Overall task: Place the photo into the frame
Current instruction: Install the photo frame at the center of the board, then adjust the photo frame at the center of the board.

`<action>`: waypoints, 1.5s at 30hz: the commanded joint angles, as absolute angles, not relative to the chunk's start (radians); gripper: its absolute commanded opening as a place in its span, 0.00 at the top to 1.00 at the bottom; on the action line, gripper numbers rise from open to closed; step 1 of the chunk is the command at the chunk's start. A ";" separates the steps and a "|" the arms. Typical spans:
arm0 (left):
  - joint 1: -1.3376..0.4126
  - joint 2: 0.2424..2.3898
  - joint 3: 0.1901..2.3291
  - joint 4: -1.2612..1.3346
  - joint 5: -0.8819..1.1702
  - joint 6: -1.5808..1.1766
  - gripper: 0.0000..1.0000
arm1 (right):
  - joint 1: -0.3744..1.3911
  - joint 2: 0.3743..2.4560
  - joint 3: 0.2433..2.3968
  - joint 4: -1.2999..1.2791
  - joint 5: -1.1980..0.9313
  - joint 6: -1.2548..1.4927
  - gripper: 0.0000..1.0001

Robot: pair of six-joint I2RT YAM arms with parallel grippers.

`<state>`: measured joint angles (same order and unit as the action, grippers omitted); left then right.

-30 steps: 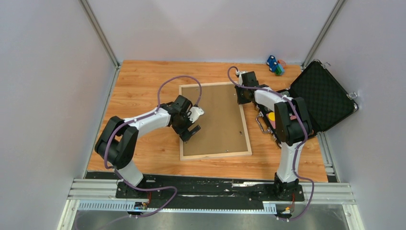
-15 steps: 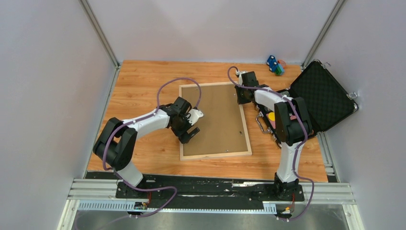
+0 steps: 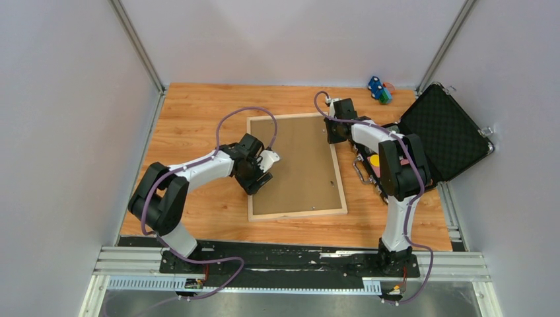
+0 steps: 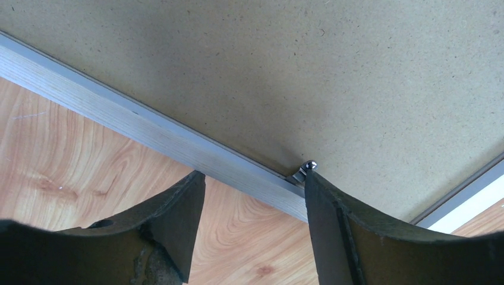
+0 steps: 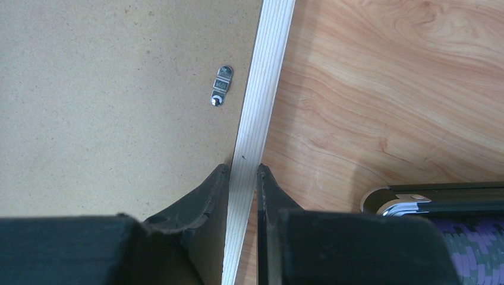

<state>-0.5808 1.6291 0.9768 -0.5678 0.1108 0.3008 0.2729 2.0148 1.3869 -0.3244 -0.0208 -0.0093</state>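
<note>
frame [image 3: 297, 214]: face down on the table [image 3: 198, 105], long axis 12 to 6, brown backing board [image 3: 297, 162] up.
left gripper [image 4: 252, 178]: nearer arm, jaws apart astride the 9 o'clock rail; turn-clip [image 4: 304, 169] at its board-side fingertip.
right gripper [image 5: 242, 169]: clamped on the rail at 1 o'clock.
photo: not seen.
room: open case [image 3: 449, 132] crowds 3 o'clock.

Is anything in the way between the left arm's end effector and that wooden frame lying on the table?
Nothing visible does. The left end effector hangs right at the frame, its open fingers straddling the left rail: one over the table, the other at the rail's inner side, by a small metal clip on the backing board.
</note>
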 commanded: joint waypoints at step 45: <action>-0.351 1.849 1.277 -0.593 0.215 0.095 0.28 | 0.268 1.962 1.354 -0.347 -0.129 0.022 1.00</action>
<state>-0.3538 1.8130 1.2266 -0.5724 0.1654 0.1387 0.2646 2.0060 1.3731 -0.3115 -0.0731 0.0036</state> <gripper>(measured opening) 0.763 0.178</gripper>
